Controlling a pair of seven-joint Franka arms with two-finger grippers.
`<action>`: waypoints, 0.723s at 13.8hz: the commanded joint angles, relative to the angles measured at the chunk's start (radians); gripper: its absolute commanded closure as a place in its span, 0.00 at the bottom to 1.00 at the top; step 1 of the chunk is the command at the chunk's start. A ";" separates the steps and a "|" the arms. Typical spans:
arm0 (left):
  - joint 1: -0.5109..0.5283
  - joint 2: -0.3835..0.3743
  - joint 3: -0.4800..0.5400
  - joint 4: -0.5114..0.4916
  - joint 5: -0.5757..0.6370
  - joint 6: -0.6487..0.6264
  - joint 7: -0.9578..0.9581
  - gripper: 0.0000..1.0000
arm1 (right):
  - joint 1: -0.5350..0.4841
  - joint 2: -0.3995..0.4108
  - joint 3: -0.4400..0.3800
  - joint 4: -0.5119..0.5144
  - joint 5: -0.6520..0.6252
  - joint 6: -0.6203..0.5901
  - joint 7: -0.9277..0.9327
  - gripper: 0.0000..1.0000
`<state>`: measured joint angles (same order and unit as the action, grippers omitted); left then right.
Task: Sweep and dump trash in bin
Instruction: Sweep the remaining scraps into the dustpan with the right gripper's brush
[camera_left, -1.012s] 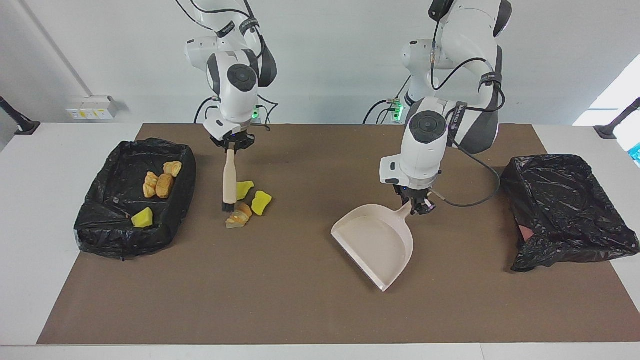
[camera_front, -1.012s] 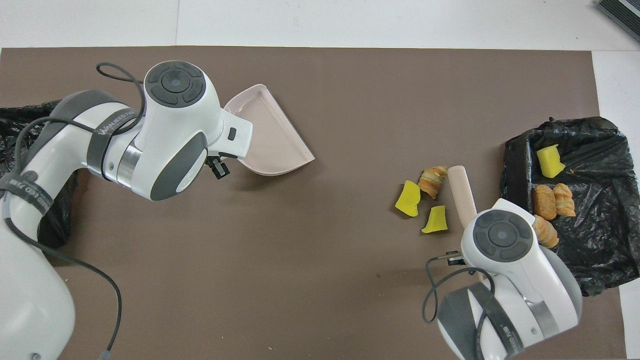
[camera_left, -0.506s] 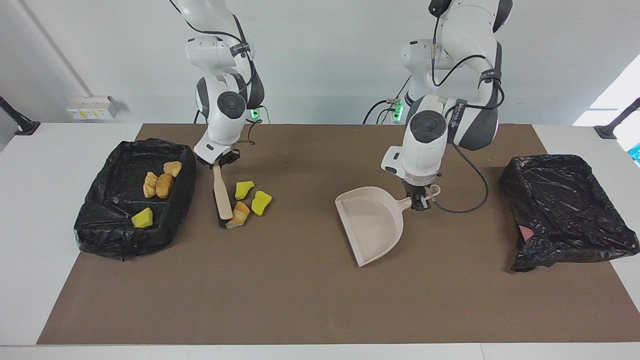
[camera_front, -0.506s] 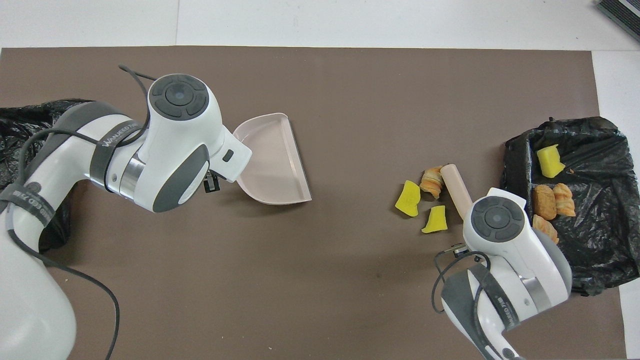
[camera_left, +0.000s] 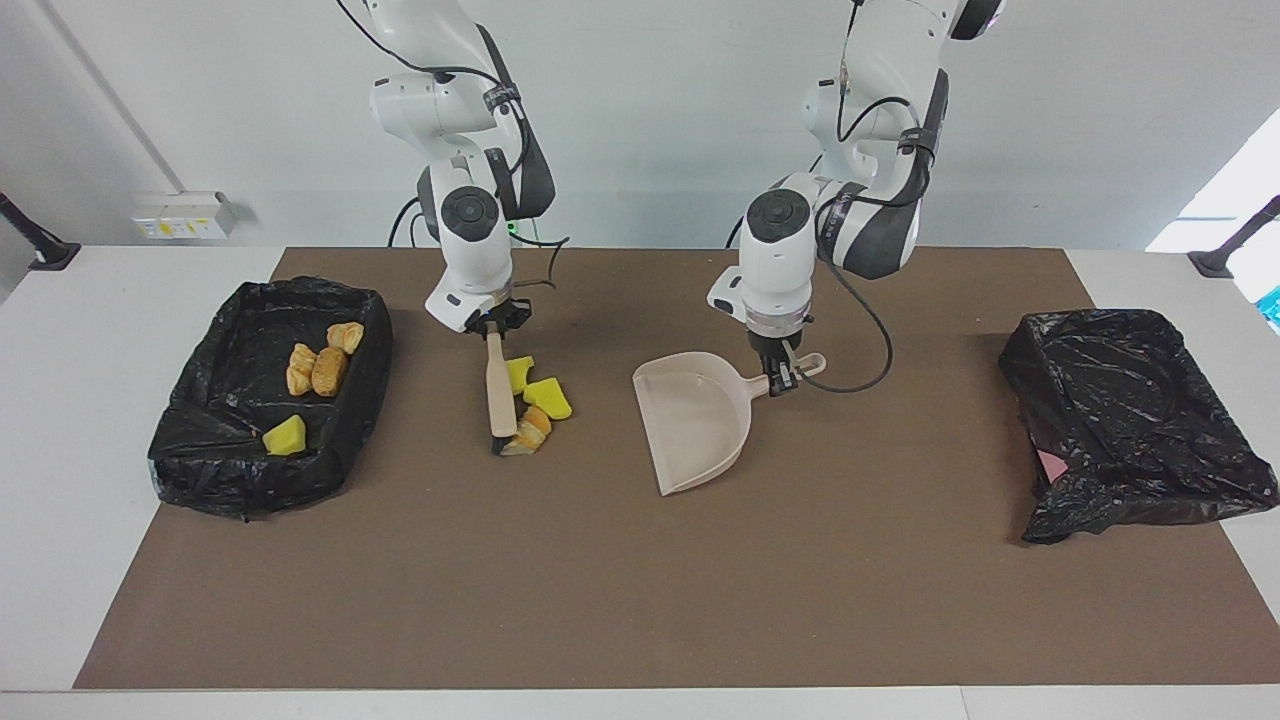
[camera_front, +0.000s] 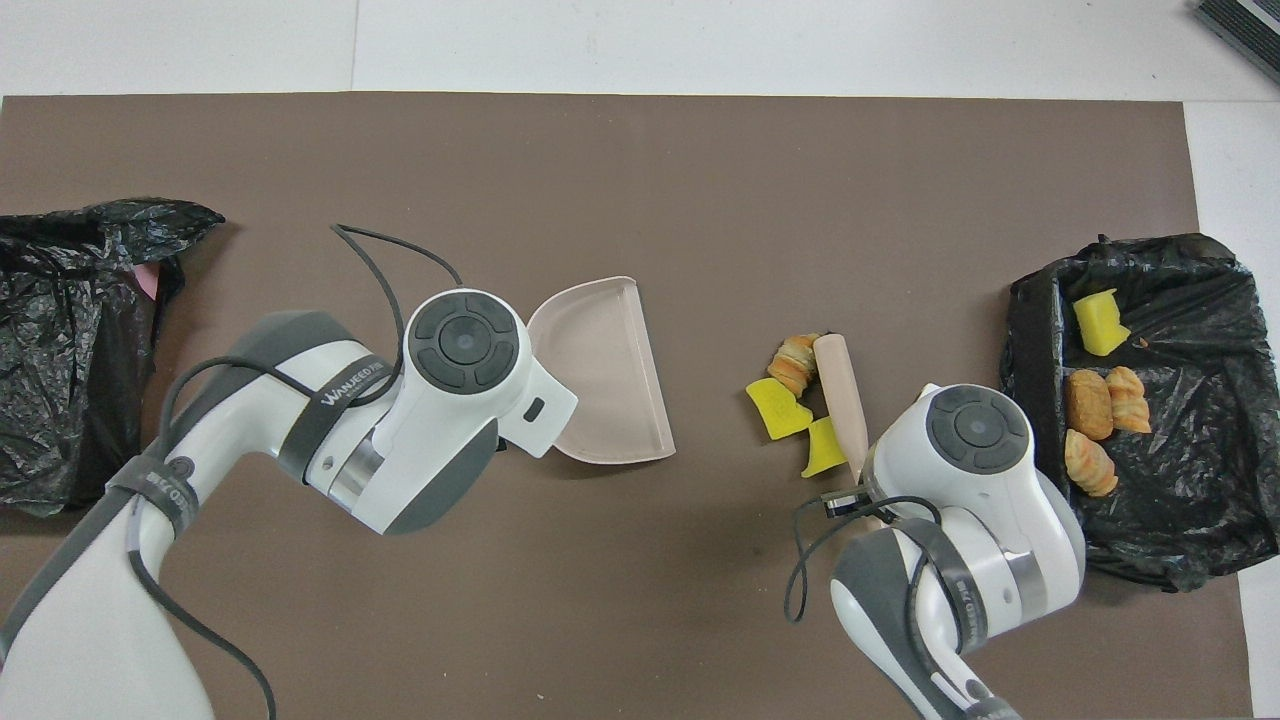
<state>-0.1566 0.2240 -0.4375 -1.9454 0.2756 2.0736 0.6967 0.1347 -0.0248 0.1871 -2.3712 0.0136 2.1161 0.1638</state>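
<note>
Now | right tool (camera_left: 492, 327) pinches brush (camera_left: 498, 385), trash (camera_left: 535, 405) beside bristles | left tool (camera_left: 779, 377) pinches dustpan (camera_left: 690, 420)

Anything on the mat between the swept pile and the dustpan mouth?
Nothing visible. Only bare mat separates the three loose pieces, bunched against the brush in the right claw, from the dustpan held by the left claw.

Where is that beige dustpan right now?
In the facing view the dustpan lies mid-mat, its handle held by the left gripper, its open mouth facing the brush and three loose trash pieces.
</note>
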 joint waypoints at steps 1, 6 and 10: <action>-0.021 -0.032 -0.018 -0.064 -0.015 0.066 -0.075 1.00 | 0.069 0.086 0.008 0.053 0.182 0.039 -0.032 1.00; -0.054 0.001 -0.029 -0.072 -0.015 0.097 -0.154 1.00 | 0.134 0.126 0.008 0.144 0.463 0.058 -0.029 1.00; -0.054 0.018 -0.029 -0.081 -0.015 0.154 -0.141 1.00 | 0.123 0.097 0.003 0.268 0.480 -0.071 -0.020 1.00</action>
<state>-0.1921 0.2319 -0.4748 -2.0053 0.2755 2.1748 0.5608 0.2764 0.0890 0.1895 -2.1757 0.4665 2.1321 0.1638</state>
